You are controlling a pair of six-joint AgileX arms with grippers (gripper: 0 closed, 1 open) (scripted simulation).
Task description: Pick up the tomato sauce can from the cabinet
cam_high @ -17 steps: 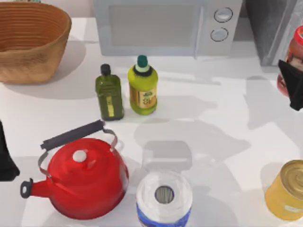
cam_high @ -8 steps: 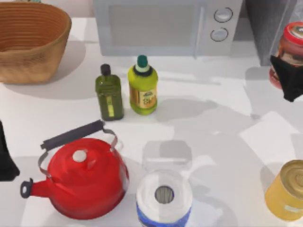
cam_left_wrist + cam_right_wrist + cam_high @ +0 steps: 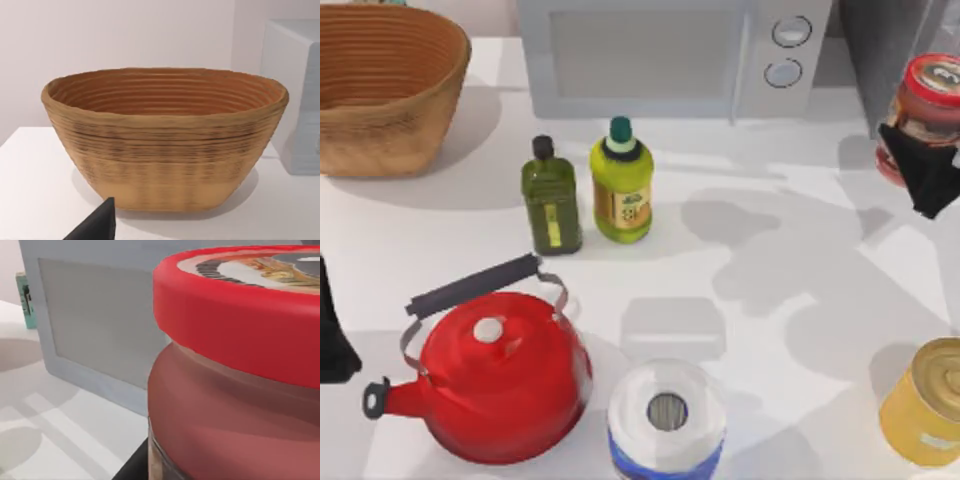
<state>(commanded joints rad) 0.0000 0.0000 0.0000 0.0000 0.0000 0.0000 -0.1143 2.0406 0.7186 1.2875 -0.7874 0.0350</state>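
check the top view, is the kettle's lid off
No, the red kettle has its lid in place, the pale knob sitting at the middle of its top.

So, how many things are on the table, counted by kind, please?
Cans: 2, tomato sauce can in the right claw, yellow can
Bottles: 2
Kettle: 1
Basket: 1
Paper roll: 1
Microwave: 1
Cabinet: 1
Box: 1
Total: 10
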